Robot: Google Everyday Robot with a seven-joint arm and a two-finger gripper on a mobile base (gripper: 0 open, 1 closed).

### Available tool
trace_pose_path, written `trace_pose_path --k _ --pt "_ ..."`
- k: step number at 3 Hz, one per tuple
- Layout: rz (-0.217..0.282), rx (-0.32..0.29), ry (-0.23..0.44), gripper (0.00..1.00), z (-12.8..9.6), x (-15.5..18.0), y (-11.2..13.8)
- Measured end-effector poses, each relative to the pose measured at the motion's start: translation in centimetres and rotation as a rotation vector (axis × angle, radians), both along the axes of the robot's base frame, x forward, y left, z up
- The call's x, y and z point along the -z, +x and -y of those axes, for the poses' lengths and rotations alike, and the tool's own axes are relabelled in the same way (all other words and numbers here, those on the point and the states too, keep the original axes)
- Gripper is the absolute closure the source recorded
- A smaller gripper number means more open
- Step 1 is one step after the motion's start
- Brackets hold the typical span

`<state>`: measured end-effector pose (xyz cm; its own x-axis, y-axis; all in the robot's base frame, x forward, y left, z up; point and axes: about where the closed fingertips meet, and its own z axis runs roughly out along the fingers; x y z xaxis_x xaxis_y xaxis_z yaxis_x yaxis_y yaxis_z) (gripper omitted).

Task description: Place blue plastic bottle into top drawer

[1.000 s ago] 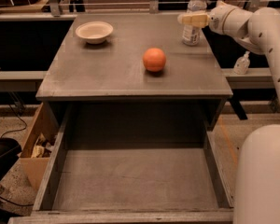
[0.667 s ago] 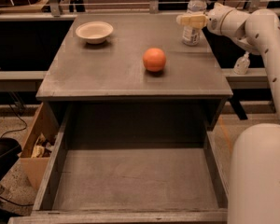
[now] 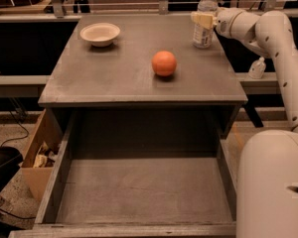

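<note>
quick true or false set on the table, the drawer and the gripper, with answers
1. The blue plastic bottle stands upright on the table. True.
2. The top drawer is pushed shut. False: it is pulled open, and nothing lies in it.
3. The gripper is at the bottle, near the table's far right corner. True.
4. The orange ball lies inside the bowl. False: the ball sits on the bare table, well apart from the bowl.
</note>
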<state>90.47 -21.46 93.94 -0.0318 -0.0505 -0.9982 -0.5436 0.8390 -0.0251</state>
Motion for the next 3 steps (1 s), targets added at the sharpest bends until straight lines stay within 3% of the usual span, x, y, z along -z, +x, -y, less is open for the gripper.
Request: trace_pose_path --k 2,3 --pt "-0.003 -0.007 0.001 0.95 -0.62 0.24 0.17" --pt "-0.004 -0.01 0.001 1.0 -0.84 0.32 0.23"
